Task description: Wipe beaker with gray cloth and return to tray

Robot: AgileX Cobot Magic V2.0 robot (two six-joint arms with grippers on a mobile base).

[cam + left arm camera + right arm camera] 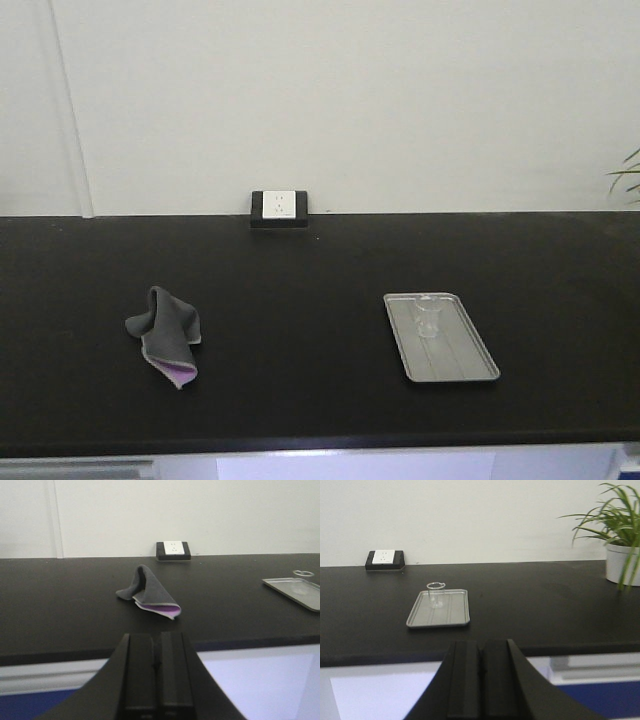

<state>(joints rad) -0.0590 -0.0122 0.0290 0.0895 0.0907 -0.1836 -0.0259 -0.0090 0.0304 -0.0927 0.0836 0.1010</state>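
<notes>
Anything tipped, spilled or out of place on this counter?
Nothing stands out. The beaker stands upright on the tray, the cloth lies crumpled on the counter apart from them, and no spill shows.

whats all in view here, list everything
gray cloth: one, dark gray with a purple corner, crumpled on the counter's left side
tray: one, silver metal, right of centre on the counter
beaker: one, clear glass, upright at the tray's far end
socket box: one, black with a white face, against the wall
potted plant: one, green in a white pot, far right
counter: one, black
left gripper: black, shut, empty
right gripper: black, shut, empty
</notes>
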